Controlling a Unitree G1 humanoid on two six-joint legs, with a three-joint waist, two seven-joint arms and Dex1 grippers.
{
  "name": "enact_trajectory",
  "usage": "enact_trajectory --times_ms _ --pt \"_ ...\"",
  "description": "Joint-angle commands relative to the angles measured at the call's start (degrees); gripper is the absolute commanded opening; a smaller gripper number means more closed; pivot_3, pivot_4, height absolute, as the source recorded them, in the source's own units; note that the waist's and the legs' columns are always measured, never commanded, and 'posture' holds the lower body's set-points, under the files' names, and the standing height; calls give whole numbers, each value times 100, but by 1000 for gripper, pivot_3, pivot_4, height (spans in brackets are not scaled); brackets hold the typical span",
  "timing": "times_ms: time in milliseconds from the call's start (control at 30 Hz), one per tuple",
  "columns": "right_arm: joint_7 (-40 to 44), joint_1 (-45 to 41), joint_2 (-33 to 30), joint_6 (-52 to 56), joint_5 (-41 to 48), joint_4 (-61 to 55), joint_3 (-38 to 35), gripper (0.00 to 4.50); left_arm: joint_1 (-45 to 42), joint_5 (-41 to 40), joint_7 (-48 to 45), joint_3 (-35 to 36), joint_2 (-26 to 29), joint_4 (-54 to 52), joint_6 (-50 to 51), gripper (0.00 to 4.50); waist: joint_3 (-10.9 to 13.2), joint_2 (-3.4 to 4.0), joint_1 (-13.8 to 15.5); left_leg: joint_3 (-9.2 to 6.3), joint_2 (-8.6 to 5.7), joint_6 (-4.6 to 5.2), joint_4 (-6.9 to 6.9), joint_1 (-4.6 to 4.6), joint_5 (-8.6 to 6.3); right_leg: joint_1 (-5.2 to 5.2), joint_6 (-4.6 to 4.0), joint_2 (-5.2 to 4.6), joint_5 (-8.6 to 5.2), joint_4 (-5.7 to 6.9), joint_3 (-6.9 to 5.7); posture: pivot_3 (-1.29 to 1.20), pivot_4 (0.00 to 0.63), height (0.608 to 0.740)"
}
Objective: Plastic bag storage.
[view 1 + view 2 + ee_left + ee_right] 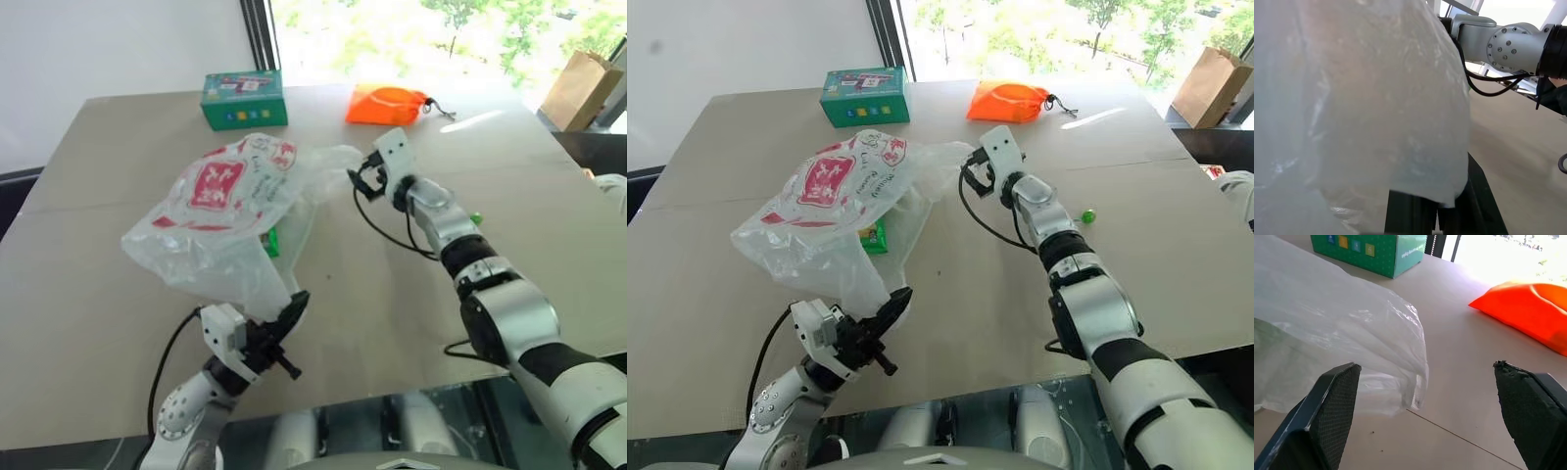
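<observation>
Presently, my left gripper [884, 315] has its jaws pinched shut on the near lower edge of the large, crinkly, translucent whitish plastic bag with red printed logo [838, 211], which billows up over the beige tabletop [950, 294]. My right gripper [1425, 418] points at the bag's far edge, jaws spread wide, holding nothing. A green cardboard box [865, 95] and an orange drawstring pouch [1011, 101] lie beyond, well apart from the bag.

The left claw [893, 305], low and near on a bent arm, is clamped on a corner of the crinkly translucent whitish plastic bag [838, 211], while the outstretched right claw [364, 176] points level with fingers spread wide, empty.
</observation>
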Motion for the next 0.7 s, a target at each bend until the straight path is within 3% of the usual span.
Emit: enact_trajectory --times_ms 33,167,333,367,533,700 --pt "60 -265 143 -206 -128 341 -83 4402 73 -18 -3 -12 25 -248 -63 0 0 0 -2 0 0 0 0 0 0 0 0 0 0 0 0 0 150 740" --pt "180 -354 180 -356 -213 497 -164 3176 103 48 49 -18 -7 -248 -126 0 2 4 1 -2 1 0 0 -1 0 0 0 -2 0 1 0 0 150 740" --pt "138 -367 104 -513 -128 474 -429 414 102 72 19 -62 -52 -137 -188 0 3 5 4 -4 1 0 0 -4 0 0 0 -5 0 -1 -1 0 150 740" --pt "118 -368 90 -540 -107 456 -491 53 78 70 -11 -56 -46 -88 -198 0 3 5 3 -5 1 0 0 -4 0 0 0 -5 0 -1 -1 0 150 740" --pt "26 -267 -166 -555 -144 334 -675 53 -298 -9 14 17 12 -12 -46 0 4 7 8 -5 0 0 0 -4 0 0 0 -4 0 0 -1 0 150 740" --pt "109 513 -1003 -169 -120 -626 -805 53 -908 -84 123 83 41 22 146 0 5 8 98 -15 -5 1 5 -10 0 4 0 -9 0 -3 -3 0 150 740"
